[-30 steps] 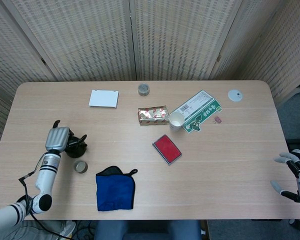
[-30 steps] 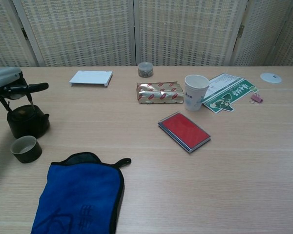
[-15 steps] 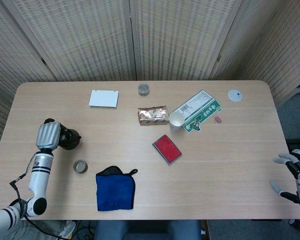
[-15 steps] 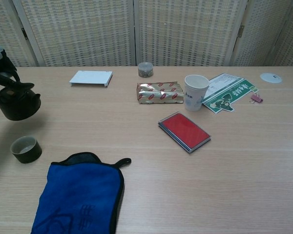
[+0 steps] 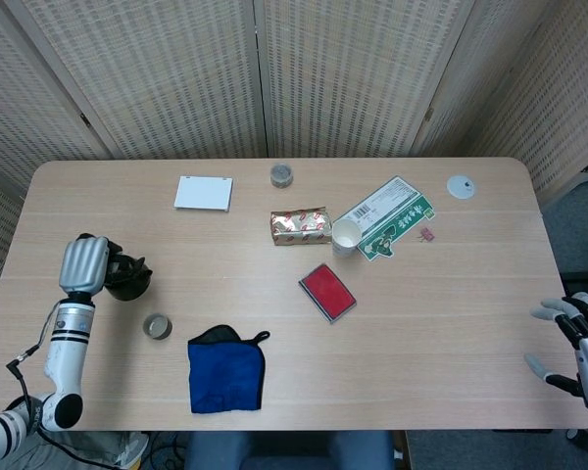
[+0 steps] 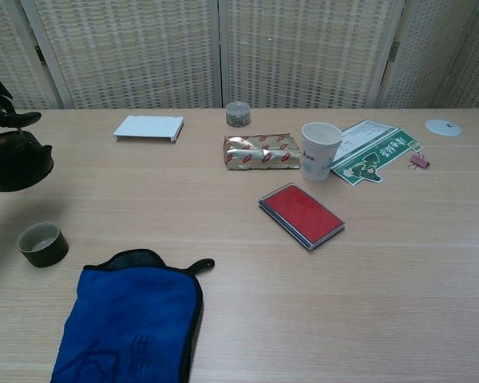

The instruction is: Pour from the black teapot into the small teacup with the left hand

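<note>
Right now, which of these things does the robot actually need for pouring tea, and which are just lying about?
Needed:
black teapot, held up by the left hand
small teacup

Lying about:
blue cloth
red case
paper cup
foil packet
white box
green leaflet

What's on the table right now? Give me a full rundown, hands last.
black teapot: 1, black, lifted off the table at far left, held by the left hand
small teacup: 1, dark olive, front left, on the table
cloth: 1, blue with black edging, front, right of the teacup
white box: 1, white, back left
small tin: 1, grey, back centre
foil packet: 1, gold and red, centre
paper cup: 1, white, right of the packet
printed sheet: 1, green and white, behind the cup
red case: 1, red, centre
white disc: 1, back right
clip: 1, pink, right
left hand: grips the teapot
right hand: fingers apart, holds nothing, at the right edge
</note>
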Controlling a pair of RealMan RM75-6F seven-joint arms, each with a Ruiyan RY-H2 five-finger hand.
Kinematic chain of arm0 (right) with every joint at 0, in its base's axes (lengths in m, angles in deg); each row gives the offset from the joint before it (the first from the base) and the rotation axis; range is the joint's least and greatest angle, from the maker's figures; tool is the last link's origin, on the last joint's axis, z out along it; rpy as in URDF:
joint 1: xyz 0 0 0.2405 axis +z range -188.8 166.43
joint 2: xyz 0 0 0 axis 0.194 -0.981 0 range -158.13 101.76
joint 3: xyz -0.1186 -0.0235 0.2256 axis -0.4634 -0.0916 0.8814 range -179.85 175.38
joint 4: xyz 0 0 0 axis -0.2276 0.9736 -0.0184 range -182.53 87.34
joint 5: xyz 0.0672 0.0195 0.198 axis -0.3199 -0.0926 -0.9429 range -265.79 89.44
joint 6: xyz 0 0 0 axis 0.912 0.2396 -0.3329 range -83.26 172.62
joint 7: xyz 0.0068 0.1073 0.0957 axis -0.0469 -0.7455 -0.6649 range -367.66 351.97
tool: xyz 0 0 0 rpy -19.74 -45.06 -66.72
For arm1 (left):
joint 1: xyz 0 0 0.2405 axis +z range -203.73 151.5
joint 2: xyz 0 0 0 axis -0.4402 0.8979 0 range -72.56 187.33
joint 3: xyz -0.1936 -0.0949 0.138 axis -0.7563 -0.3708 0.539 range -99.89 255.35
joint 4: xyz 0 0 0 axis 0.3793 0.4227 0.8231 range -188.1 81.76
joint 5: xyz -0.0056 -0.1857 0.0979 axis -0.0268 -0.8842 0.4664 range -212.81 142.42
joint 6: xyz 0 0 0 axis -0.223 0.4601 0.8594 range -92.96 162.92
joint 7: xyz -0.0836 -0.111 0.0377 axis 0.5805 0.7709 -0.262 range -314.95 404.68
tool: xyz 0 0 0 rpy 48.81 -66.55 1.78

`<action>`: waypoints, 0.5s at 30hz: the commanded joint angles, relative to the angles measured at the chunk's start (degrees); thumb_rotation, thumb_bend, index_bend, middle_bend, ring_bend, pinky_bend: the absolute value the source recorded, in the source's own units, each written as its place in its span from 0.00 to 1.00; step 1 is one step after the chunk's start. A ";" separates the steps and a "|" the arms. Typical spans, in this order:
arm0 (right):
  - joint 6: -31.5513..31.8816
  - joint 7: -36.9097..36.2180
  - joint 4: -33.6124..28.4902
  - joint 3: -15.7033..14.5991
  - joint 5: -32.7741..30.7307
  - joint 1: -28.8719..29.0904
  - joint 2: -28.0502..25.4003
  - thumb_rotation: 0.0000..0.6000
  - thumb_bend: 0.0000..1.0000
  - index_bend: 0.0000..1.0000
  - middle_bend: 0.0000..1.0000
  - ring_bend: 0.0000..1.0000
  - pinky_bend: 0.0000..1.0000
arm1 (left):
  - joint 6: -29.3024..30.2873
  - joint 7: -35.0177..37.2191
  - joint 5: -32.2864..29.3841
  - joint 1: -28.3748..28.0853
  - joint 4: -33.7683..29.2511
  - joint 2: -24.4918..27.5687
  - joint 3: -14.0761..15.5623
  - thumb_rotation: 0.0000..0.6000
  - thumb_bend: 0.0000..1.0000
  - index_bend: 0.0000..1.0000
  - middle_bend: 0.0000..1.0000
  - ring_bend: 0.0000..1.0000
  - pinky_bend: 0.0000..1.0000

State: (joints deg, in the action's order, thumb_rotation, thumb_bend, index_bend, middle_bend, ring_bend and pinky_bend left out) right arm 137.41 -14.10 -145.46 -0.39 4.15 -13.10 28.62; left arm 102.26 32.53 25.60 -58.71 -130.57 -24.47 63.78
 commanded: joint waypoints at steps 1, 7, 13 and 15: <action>-0.23 -0.12 0.11 0.01 0.00 0.16 0.04 1.00 0.14 0.33 0.26 0.16 0.22 | 0.83 -0.04 1.14 0.63 -1.35 0.95 0.37 0.59 0.31 1.00 1.00 0.98 0.36; -0.97 -0.24 0.32 0.08 0.04 0.74 0.29 1.00 0.14 0.33 0.26 0.16 0.22 | 2.56 -0.36 3.67 1.77 -4.17 2.57 1.25 0.59 0.34 1.00 1.00 0.98 0.37; -1.56 -0.26 0.35 0.12 0.15 1.25 0.31 1.00 0.14 0.33 0.26 0.16 0.22 | 4.09 -0.76 6.24 2.86 -6.90 3.79 2.34 0.64 0.34 1.00 1.00 0.98 0.40; -1.55 -0.29 0.36 0.20 0.16 1.34 0.27 1.00 0.14 0.33 0.26 0.16 0.22 | 4.50 -1.03 7.06 3.18 -7.65 4.12 2.79 0.68 0.35 1.00 1.00 0.98 0.41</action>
State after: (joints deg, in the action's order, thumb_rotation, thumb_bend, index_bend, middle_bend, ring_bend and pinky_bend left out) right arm 135.86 -14.39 -145.10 -0.18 4.31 -11.75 28.89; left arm 106.47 31.69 32.27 -55.78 -137.83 -20.62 66.27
